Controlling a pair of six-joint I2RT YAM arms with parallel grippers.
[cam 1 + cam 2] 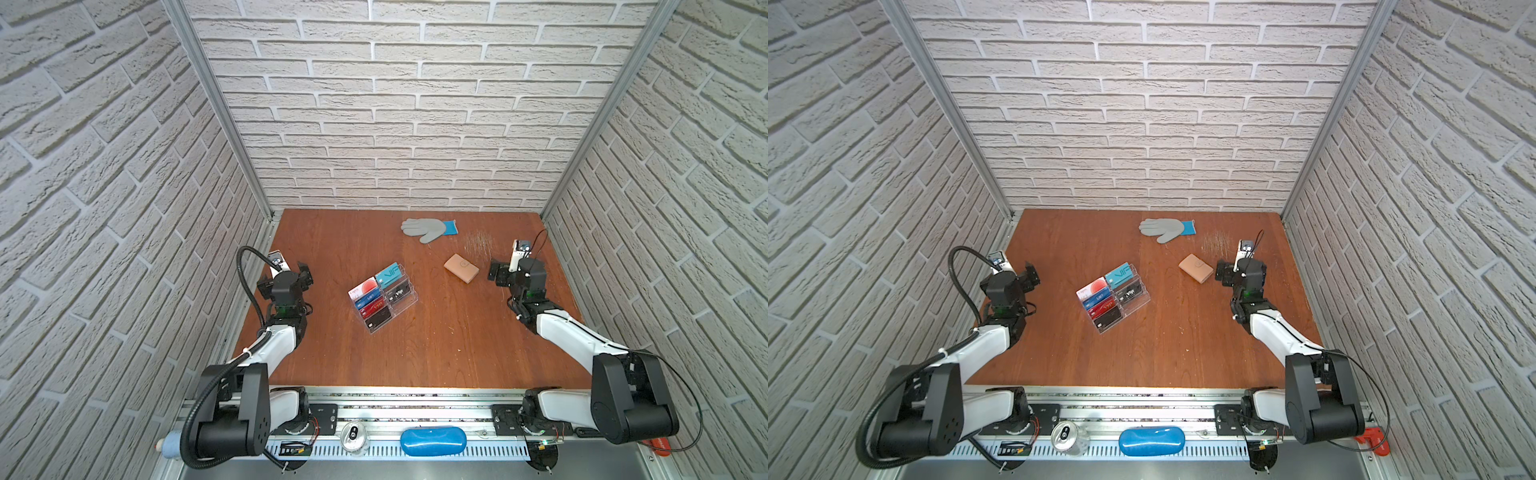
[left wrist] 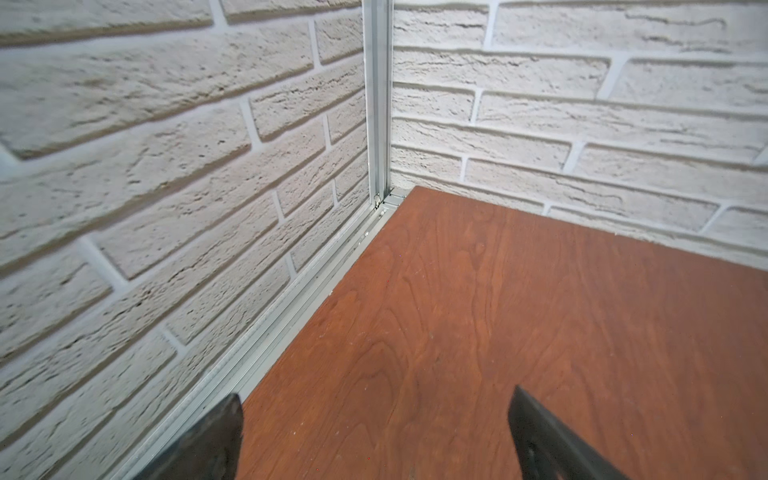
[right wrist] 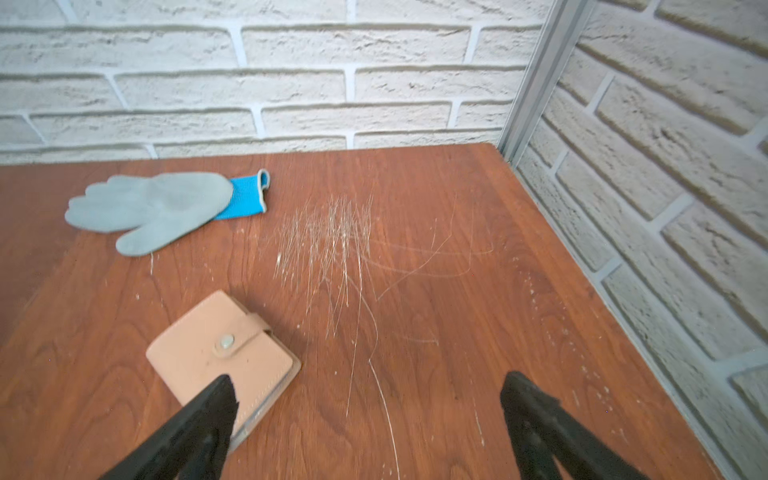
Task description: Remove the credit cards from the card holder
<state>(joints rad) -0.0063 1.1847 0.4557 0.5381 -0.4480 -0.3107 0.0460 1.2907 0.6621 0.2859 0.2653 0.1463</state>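
You have the tan card holder (image 1: 461, 268) lying closed on the table (image 1: 415, 353), right of its middle and just left of the right gripper (image 1: 496, 273). The credit cards (image 1: 374, 297) sit in a clear tiered stand (image 1: 405, 304) near the centre, well apart from the left gripper (image 1: 306, 276) by the left wall. A grey glove (image 1: 428, 229) with a blue cuff lies towards the far edge.
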